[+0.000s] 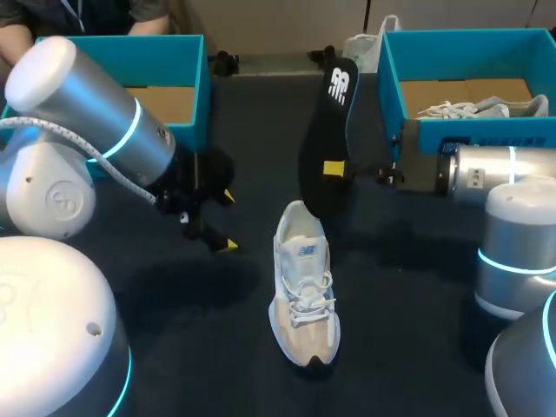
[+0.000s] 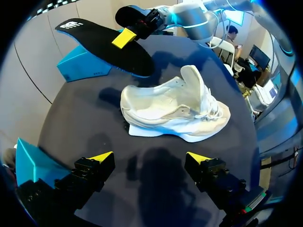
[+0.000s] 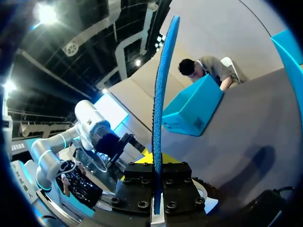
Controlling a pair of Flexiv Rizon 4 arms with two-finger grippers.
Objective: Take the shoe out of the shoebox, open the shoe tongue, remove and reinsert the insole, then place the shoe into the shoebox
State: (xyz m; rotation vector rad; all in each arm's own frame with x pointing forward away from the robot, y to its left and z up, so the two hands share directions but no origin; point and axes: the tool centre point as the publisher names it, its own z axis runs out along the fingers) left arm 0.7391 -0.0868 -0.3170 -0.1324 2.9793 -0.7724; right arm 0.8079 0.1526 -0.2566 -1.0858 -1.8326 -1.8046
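Gripping the insole (image 1: 330,113) toward its lower end, the right gripper (image 1: 337,169) has both yellow-tipped fingers clamped on it from opposite faces. The insole stands roughly upright above the table (image 1: 408,347), black face toward the head camera, its lower end just behind the heel of the shoe (image 1: 304,291). In the right wrist view the insole (image 3: 160,104) appears edge-on, blue along the edge, rising out from between the fingers of the right gripper (image 3: 155,165).

The shoe, white with white laces, rests on its sole at the middle of the table, outside both boxes, toe toward the robot. In the left wrist view the shoe (image 2: 175,113) lies side-on ahead of the left gripper (image 2: 149,158), tongue raised.

The left gripper (image 1: 224,221) hangs left of the shoe, apart from it, fingers spread with nothing between them.

The left shoebox (image 1: 195,87), blue, shows a bare cardboard floor. The right shoebox (image 1: 391,78), also blue, contains a second white shoe (image 1: 486,109).
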